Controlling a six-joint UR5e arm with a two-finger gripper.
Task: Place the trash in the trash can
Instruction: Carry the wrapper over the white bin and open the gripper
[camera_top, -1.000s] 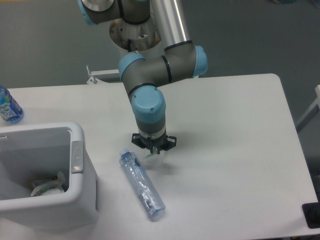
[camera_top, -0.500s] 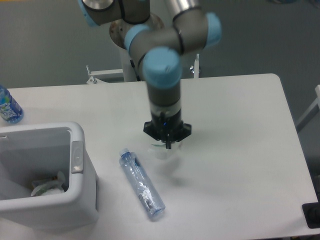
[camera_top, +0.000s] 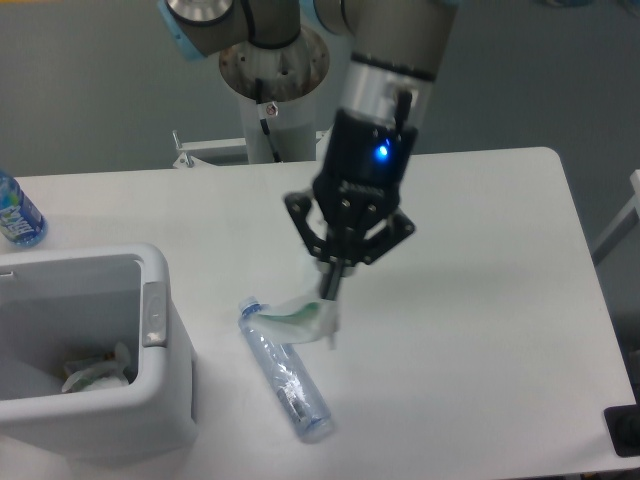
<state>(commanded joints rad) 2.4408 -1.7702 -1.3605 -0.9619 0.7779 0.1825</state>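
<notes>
Above the bottle (camera_top: 284, 371), the gripper (camera_top: 328, 290) has risen off the table, pinched on the wrapper (camera_top: 300, 318) — pickup made; the trash can (camera_top: 160, 360) waits left.

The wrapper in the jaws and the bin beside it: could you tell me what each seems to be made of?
The wrapper looks like thin, translucent white plastic film with a green patch; it hangs crumpled and limp from the gripper. The bin looks like moulded white plastic, smooth, with thick rounded walls.
</notes>
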